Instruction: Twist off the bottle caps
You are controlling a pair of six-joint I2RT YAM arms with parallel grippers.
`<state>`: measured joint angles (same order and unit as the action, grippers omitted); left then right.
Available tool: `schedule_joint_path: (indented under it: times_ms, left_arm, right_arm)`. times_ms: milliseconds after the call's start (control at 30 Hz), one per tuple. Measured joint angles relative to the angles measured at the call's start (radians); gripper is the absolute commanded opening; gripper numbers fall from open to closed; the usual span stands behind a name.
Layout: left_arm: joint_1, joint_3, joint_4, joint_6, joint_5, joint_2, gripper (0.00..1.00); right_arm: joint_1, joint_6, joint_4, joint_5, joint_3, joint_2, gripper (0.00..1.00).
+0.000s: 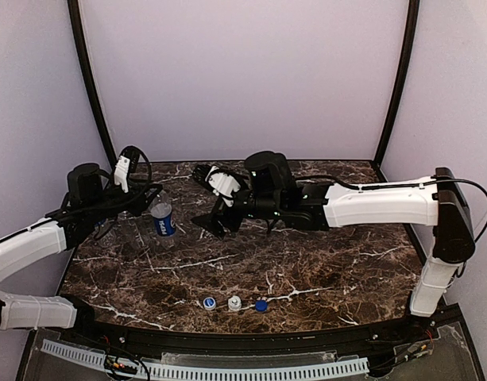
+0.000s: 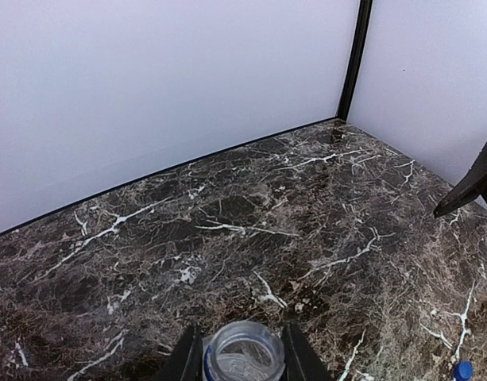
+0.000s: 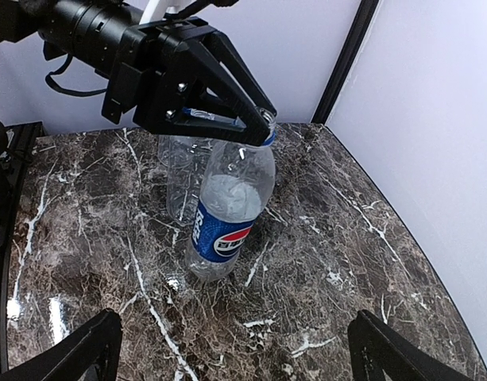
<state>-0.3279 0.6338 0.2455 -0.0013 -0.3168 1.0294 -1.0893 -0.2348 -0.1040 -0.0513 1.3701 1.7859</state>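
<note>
Pepsi bottle (image 3: 226, 218): stands in the far left part of the table (image 1: 322, 262), base on the surface, cap off.
Long axis: almost vertical, leaning only a little; the open mouth points up.
Left gripper (image 3: 257, 131): fingers narrow, clamped on the neck of the Pepsi bottle from two sides.
Right gripper (image 1: 205, 200): fingers spread wide, holding nothing, near the bottle on its right side, not touching it.
Clear bottle (image 3: 175, 178): upright, just beside the Pepsi bottle, toward the left edge.
Near edge, middle: blue-white cap (image 1: 209, 302), white cap (image 1: 234, 302) and blue cap (image 1: 261, 305) lie in one row, apart from each other, well apart from the bottles.
</note>
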Motion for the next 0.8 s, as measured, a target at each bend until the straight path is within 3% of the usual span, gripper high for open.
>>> schedule_joint_path:
  times_ms: [400,467,500,667,800]
  left_arm:
    - [0.027,-0.055,0.056,-0.077,-0.023,-0.020,0.03]
    - [0.027,-0.060,0.058,-0.077,-0.024,-0.024,0.19]
    - [0.027,-0.061,0.059,-0.077,-0.024,-0.026,0.33]
    - [0.027,-0.061,0.051,-0.060,-0.031,-0.027,0.69]
    - [0.027,-0.061,0.047,-0.049,-0.035,-0.027,0.79]
  right_arm:
    - [0.000,-0.001,0.000,-0.007,-0.001,0.000,0.99]
    - [0.000,-0.003,0.000,-0.009,-0.001,0.000,0.99]
    - [0.000,-0.004,0.000,-0.011,-0.001,0.000,0.99]
    - [0.000,-0.009,0.000,-0.017,-0.001,0.000,0.99]
    - [0.000,-0.011,0.001,-0.023,-0.001,0.000,0.99]
